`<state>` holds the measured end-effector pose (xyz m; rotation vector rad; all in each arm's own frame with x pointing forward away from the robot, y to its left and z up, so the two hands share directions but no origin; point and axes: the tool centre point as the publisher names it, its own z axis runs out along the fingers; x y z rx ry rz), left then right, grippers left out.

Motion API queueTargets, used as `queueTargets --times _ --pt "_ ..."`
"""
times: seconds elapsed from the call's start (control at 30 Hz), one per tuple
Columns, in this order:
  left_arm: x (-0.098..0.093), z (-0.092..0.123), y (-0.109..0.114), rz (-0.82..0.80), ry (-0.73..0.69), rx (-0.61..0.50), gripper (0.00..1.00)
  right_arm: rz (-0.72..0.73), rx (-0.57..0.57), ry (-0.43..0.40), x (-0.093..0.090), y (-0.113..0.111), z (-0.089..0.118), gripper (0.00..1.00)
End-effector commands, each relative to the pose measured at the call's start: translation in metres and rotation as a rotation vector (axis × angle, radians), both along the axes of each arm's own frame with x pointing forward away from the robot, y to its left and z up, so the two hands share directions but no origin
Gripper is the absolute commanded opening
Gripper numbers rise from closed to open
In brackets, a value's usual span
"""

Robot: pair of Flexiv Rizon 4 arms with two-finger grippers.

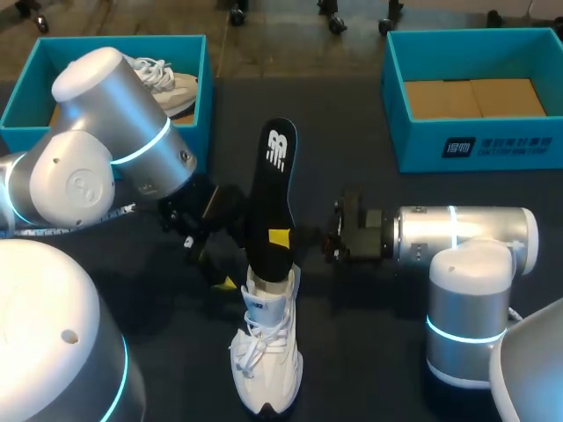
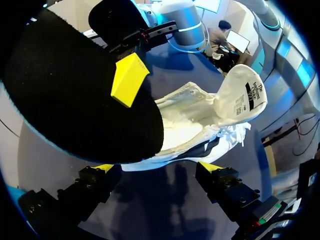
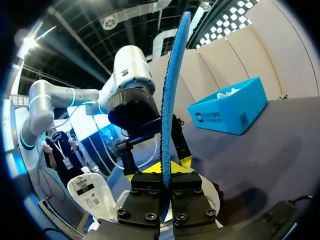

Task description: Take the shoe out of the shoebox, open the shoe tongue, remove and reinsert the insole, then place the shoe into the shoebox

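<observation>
A white shoe (image 1: 266,356) lies on the dark table, toe toward the near edge, its tongue (image 2: 244,95) pulled open. The black insole (image 1: 273,189) stands upright with its lower end in the shoe's opening. My right gripper (image 1: 281,239) is shut on the insole, one yellow tip flat against its face. In the right wrist view the insole (image 3: 171,95) rises edge-on from the shut gripper (image 3: 167,176). My left gripper (image 1: 211,262) is open just left of the shoe's heel. In the left wrist view its gripper (image 2: 156,170) faces the shoe (image 2: 195,127), with the insole (image 2: 80,100) above it.
A blue shoebox (image 1: 204,97) at the back left holds another white shoe (image 1: 167,83). A second blue box (image 1: 475,145) with a cardboard bottom stands at the back right. My right arm's column (image 1: 466,316) rises right of the shoe.
</observation>
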<state>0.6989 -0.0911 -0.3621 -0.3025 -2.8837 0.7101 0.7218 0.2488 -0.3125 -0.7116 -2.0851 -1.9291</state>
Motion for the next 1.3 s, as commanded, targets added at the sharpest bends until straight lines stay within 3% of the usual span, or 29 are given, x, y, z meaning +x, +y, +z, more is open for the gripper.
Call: queueTargets --times 0.03,0.73,1.3 --pt "-0.001 -0.001 0.000 0.000 -0.002 -0.002 1.00 -0.015 -0.023 -0.011 -0.007 0.004 -0.002 0.00" --pt "-0.001 -0.001 0.000 0.000 -0.002 -0.002 1.00 -0.050 -0.047 -0.038 -0.026 0.006 -0.019 0.00" --pt "-0.001 -0.001 0.000 0.000 -0.002 -0.002 1.00 -0.066 -0.094 0.080 -0.048 0.010 -0.035 0.00"
